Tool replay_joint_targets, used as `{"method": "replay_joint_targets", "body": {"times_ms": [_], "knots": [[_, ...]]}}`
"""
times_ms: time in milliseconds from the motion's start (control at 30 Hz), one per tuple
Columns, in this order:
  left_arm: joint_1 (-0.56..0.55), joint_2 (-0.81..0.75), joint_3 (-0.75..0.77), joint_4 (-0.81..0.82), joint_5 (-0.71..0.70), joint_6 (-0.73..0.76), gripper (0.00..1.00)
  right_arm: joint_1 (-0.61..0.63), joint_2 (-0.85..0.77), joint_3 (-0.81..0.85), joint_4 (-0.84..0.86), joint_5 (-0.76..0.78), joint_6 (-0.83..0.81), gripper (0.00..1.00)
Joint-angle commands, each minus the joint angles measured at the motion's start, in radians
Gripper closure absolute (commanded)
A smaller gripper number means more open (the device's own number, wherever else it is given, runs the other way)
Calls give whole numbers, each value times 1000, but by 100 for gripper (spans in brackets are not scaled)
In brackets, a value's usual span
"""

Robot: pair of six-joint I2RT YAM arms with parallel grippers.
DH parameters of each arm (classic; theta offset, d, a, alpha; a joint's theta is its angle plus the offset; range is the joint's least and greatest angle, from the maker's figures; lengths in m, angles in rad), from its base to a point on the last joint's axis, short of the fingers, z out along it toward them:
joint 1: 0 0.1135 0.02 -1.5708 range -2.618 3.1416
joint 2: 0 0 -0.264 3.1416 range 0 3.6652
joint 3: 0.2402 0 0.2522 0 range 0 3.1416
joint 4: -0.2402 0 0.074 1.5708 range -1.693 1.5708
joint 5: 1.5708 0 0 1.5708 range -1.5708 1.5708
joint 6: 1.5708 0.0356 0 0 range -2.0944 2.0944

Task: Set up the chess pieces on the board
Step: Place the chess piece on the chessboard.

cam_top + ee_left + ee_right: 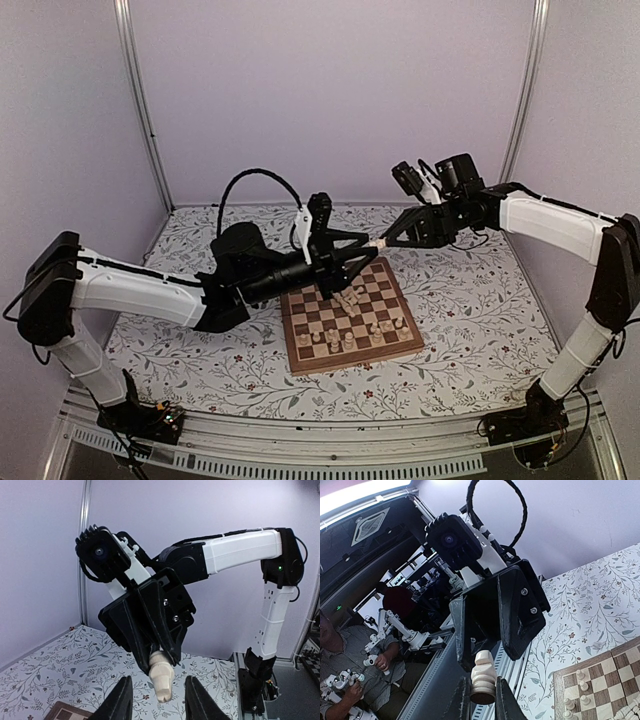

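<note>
The board [289, 330] lies on the floral cloth at mid-table, with several cream chess pieces [345, 338] standing or lying on its near and middle squares. Both grippers meet in the air above the board's far edge. My right gripper [389, 240] is shut on the base of one cream chess piece [380, 243], seen close in the right wrist view [483, 677] between its fingers [506, 702]. My left gripper [370, 249] is open, with its fingers [120, 700] on either side of the piece's top [161, 680] and apart from it. The board also shows in the right wrist view [615, 652].
A black cable loop [258, 178] arches over the left arm. Aluminium posts [140, 100] and lilac walls close in the back and sides. A metal rail [320, 440] runs along the near edge. A seated person [342, 645] is outside the cell.
</note>
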State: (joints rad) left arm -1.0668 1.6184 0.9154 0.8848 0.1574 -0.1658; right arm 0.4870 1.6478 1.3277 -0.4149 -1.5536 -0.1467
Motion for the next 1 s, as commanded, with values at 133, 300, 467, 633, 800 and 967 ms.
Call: {"method": "replay_joint_targets", "body": {"times_ms": [133, 300, 467, 633, 800, 967], "knots": [[-8, 22, 37, 8, 24, -48, 74, -9, -49, -22, 28, -62, 8, 94], [-3, 38, 59, -5, 29, -51, 82, -9, -56, -27, 30, -33, 3, 93], [5, 69, 106, -55, 46, -69, 87, -10, -61, -28, 31, -26, -1, 92], [11, 80, 121, -70, 69, -84, 95, -11, -62, -30, 31, -12, -6, 88], [13, 31, 145, -224, 91, -67, 99, -61, -79, -53, 25, 64, -42, 58], [18, -69, 261, -723, 42, -17, 100, -193, -139, -144, 18, 304, -154, 48]]}}
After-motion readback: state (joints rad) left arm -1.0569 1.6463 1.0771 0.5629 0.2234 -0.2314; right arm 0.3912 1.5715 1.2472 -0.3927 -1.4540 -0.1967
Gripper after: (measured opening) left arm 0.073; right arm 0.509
